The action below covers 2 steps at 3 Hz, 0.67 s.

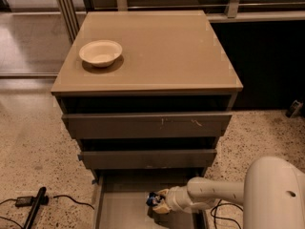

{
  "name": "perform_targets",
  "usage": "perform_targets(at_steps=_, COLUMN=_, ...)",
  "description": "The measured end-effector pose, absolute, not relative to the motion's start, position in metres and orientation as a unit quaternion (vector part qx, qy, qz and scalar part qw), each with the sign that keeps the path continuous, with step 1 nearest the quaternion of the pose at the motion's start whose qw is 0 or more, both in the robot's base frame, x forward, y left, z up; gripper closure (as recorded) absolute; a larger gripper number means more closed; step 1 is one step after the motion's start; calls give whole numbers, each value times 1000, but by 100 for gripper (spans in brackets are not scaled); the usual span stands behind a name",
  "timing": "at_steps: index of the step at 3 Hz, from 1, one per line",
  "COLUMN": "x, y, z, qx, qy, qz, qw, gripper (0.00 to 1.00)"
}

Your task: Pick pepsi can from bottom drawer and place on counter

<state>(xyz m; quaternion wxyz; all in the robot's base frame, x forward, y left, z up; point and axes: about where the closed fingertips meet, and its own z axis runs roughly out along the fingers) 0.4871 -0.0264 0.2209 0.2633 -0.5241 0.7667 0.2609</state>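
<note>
The pepsi can [152, 199] shows as a small dark blue shape with white marks low in the bottom drawer [119, 209], which is pulled out at the foot of the cabinet. My gripper [158, 203] reaches into the drawer from the right on a white arm and is shut on the can, which sits at its tip just above the drawer floor. Much of the can is hidden by the gripper. The counter [162, 46] is the tan top of the cabinet, well above.
A cream bowl [100, 52] stands on the counter's left side. Two grey drawer fronts [147, 125] overhang the bottom drawer. A black tool and cable [33, 209] lie on the terrazzo floor at left. My white arm body [274, 194] fills the lower right.
</note>
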Motion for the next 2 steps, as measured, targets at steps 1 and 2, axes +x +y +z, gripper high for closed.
perform_targets(at_steps=1, x=475, y=-36, z=254, qx=-535, qy=752, qz=272, qw=272, gripper=100)
perform_targets(at_steps=2, x=482, y=-69, z=319, qx=-534, qy=754, qz=262, qw=276, gripper=100)
